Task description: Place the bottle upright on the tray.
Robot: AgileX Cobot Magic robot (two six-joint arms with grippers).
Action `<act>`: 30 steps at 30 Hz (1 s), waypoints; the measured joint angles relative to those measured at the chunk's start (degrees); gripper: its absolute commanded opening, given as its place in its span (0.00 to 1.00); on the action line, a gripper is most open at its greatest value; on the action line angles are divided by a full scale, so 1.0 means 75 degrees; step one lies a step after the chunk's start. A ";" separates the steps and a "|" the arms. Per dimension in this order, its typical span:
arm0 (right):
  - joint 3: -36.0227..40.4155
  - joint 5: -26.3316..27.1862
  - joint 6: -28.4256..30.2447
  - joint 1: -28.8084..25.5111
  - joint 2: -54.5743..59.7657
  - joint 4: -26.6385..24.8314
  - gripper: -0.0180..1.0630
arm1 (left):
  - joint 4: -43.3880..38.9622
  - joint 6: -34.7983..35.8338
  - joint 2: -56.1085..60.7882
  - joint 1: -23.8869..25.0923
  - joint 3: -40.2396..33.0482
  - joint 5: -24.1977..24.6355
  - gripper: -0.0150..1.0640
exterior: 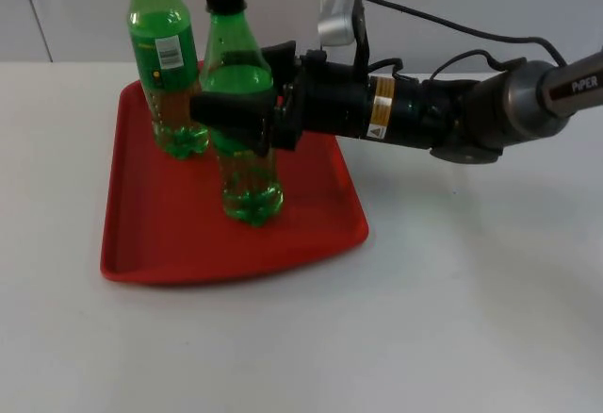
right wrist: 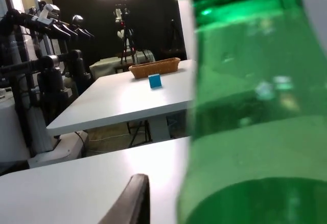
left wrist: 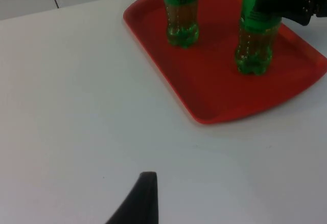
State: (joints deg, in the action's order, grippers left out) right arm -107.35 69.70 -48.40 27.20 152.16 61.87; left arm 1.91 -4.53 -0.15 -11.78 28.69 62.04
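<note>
- Red tray (exterior: 141, 234) lies on the white table (exterior: 452, 319) and carries two upright green bottles, each part-filled with clear green liquid.
- Front bottle (exterior: 240, 111), black-capped, stands near the tray's middle; the right gripper (exterior: 247, 102) is open around its body just below the shoulder, one finger on either side.
- Back bottle (exterior: 167, 64), with a label, stands near the tray's far left corner, apart from the gripper.
- Left gripper (left wrist: 140, 203) hangs over bare table, well apart from the tray; whether its fingers are spread I cannot tell.
- Right wrist view: green bottle wall up close, probably the one between the open fingers; beyond, another table with a basket (right wrist: 154, 67) and a blue block (right wrist: 155, 81).
</note>
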 measured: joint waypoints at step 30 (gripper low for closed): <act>0.0000 0.0000 -0.0227 -0.0285 0.0000 0.0990 0.99 | 0.0000 0.0000 0.0000 0.0000 0.0000 0.0000 0.99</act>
State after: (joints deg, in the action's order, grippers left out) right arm -107.35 69.70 -50.10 25.06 152.16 69.30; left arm 1.91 -4.53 -0.15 -11.78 28.69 62.04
